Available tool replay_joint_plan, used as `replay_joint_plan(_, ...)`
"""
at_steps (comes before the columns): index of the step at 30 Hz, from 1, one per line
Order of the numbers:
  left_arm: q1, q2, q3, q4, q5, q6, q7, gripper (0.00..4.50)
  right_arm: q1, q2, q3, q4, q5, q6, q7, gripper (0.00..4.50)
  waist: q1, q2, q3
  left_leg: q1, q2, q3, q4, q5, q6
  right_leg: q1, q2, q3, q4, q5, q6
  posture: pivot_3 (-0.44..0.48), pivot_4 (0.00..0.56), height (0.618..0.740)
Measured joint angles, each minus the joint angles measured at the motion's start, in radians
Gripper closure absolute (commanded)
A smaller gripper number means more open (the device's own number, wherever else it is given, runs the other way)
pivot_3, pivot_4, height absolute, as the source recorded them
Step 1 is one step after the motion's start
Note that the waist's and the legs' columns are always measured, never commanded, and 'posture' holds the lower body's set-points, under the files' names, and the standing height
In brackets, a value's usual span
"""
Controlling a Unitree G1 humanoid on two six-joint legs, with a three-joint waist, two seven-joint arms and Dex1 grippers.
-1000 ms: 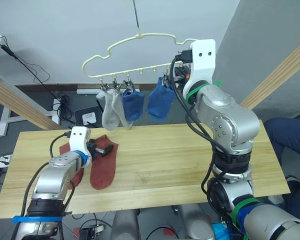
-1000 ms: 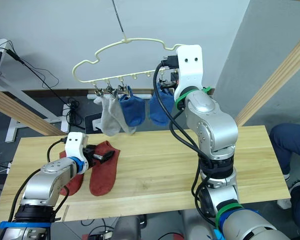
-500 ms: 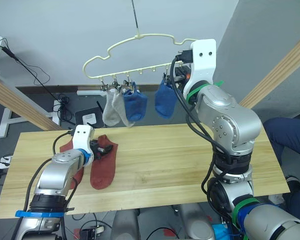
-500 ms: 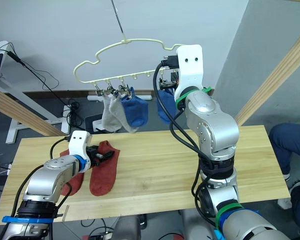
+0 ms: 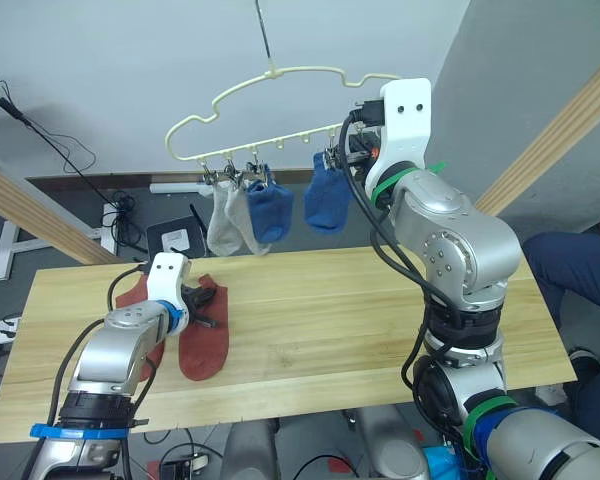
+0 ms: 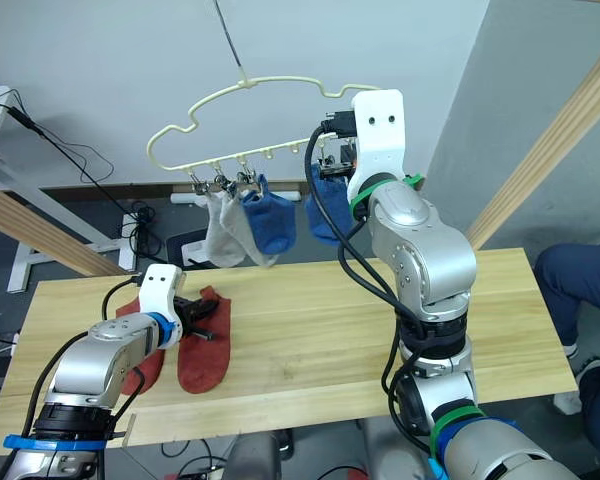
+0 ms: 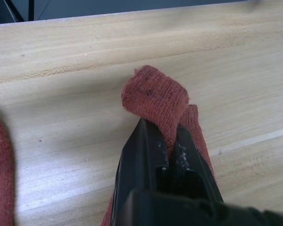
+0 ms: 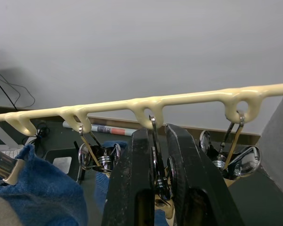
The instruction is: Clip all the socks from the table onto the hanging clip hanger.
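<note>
My left gripper (image 7: pixel 166 141) pinches a raised fold of one rust-red sock (image 7: pixel 156 98), whose length lies flat on the table (image 5: pixel 380 320) (the second rust-red sock (image 5: pixel 132 292) lies just beside it, partly under my left arm). My right gripper (image 8: pixel 153 141), raised to the clip hanger (image 5: pixel 280 105), is closed on an empty metal clip (image 8: pixel 155 162) beside the one from which a blue sock (image 5: pixel 327 200) hangs. Outward along the hanger's bar hang another blue sock (image 5: pixel 270 212) and two light grey socks (image 5: pixel 225 222), bunched together near its left end.
</note>
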Motion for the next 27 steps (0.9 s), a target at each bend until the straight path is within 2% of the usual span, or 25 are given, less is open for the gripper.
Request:
replay_joint_plan(7, 0.013, -0.053, -0.007, -0.127, -0.122, 0.087, -0.086, 4.47, 0.0, 0.003, -0.001, 0.0, 0.0, 0.0, -0.008, 4.37, 0.001, 0.0, 0.0, -0.002, 0.0, -0.001, -0.001, 0.0, 0.0, -0.001, 0.0, -0.001, -0.001, 0.0, 0.0, -0.193, 0.356, 0.74)
replay_joint_plan(14, -0.112, -0.129, -0.029, -0.248, -0.241, 0.157, -0.114, 4.47, 0.0, 0.007, -0.004, 0.0, 0.001, 0.0, -0.007, 4.37, 0.001, 0.0, 0.0, -0.002, -0.001, -0.001, 0.0, 0.0, 0.0, 0.0, 0.0, -0.001, -0.002, 0.0, 0.0, -0.198, 0.359, 0.74)
replay_joint_plan(23, -0.312, -0.249, -0.117, -0.184, -0.242, 0.135, -0.101, 4.47, -0.006, 0.013, -0.016, 0.001, 0.001, -0.001, -0.008, 4.37, 0.001, 0.0, 0.0, -0.002, -0.001, -0.001, 0.0, 0.0, 0.0, 0.0, 0.0, -0.001, -0.002, 0.0, 0.0, -0.201, 0.355, 0.74)
replay_joint_plan(27, -0.385, -0.317, -0.137, -0.09, -0.218, 0.101, -0.083, 4.47, -0.007, 0.011, -0.025, 0.002, 0.0, -0.002, -0.008, 4.37, 0.001, 0.0, 0.0, -0.003, -0.001, -0.001, 0.0, 0.0, 0.0, -0.001, 0.001, -0.001, -0.002, 0.0, 0.0, -0.201, 0.355, 0.74)
